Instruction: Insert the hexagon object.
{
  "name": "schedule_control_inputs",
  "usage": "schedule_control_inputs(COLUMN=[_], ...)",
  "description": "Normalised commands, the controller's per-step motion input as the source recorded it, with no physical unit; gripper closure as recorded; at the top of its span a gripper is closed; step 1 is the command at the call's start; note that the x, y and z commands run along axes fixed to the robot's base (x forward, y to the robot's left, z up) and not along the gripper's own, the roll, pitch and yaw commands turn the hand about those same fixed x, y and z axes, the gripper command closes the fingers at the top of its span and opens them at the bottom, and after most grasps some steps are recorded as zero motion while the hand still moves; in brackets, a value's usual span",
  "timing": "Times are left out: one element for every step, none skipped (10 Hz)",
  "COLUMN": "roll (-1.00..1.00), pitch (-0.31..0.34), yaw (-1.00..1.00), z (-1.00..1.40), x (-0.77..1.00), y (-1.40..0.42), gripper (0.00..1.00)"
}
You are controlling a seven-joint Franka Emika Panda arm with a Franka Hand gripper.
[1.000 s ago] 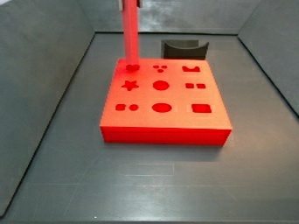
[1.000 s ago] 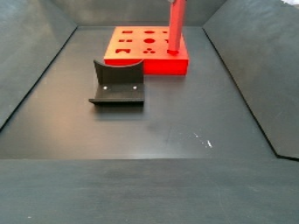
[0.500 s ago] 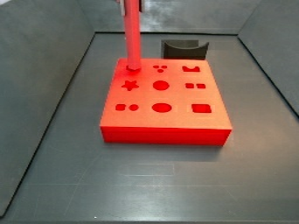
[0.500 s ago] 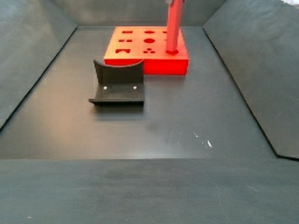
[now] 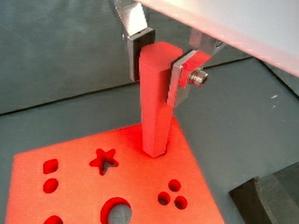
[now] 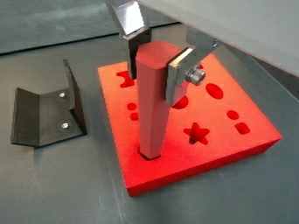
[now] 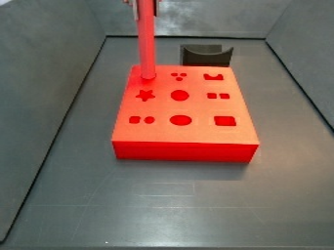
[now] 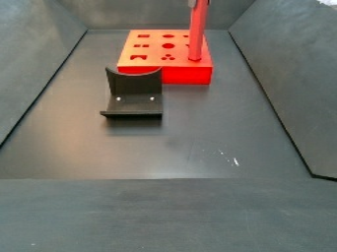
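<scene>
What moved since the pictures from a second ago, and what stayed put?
Hardly anything moved. The tall red rod sank a tiny bit, so its bottom end now sits at a hole in a corner of the red block. The tool still pinches the rod near its top, seen in both wrist views. The red block and the dark fixture stayed where they were.

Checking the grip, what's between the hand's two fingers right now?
The hexagon object, upright, its lower end at the red block. The hand clamps its top, as both wrist views show.
</scene>
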Motion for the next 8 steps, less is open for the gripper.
schedule_control_inputs(roll=[0.00,0.00,0.00,0.00,0.03,0.07,0.13,0.24], pitch=[-0.071,-0.069,-0.049,-0.046,-0.047,-0.053,-0.054,-0.020], yaw=[0.00,0.00,0.00,0.00,0.00,-0.03,-0.03,0.00], z=[-0.10,-0.16,-0.13,-0.14,-0.21,-0.30,-0.40,-0.45], x=[0.00,0.00,0.06,0.01,0.03,0.04,0.04,0.00], y=[0.02,0.17,0.04,0.00,-0.01,-0.05,-0.07,0.00], gripper=[1.00,1.00,1.00,1.00,1.00,1.00,1.00,1.00])
